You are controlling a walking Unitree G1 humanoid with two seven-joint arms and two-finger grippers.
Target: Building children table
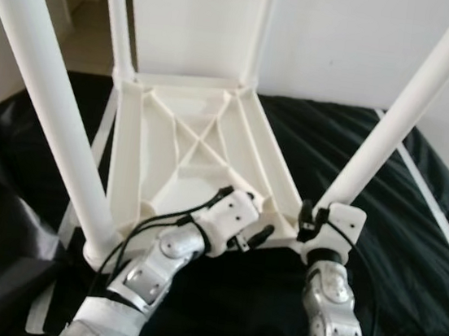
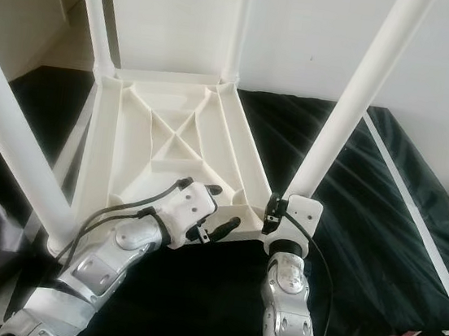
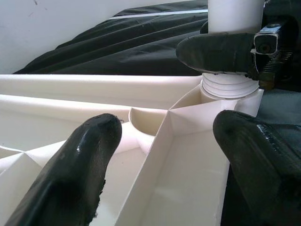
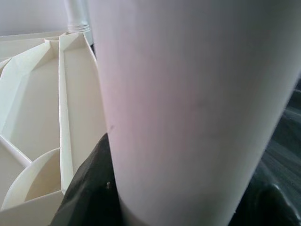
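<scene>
Black cloth (image 1: 413,232): spread wide, carrying everything.
Table top (image 1: 186,143): white, upside down on the cloth, ribbed underside up.
Legs: four white tubes standing at the corners; near-right leg (image 1: 404,108) leans outward.
Right gripper (image 2: 285,211): fingers clenched round the base of that near-right leg, apparently where its threaded end enters the socket.
Left gripper (image 1: 252,221): fingers spread, holding nothing, over the table top's near edge.

My two head cameras look forward and down on the upturned table top (image 1: 194,152), sharing it and both arms. My left wrist camera peers along its fingers (image 3: 75,165) over the ribbed underside; the right wrist one sits very close to a leg (image 4: 188,103) (nearly touching).
</scene>
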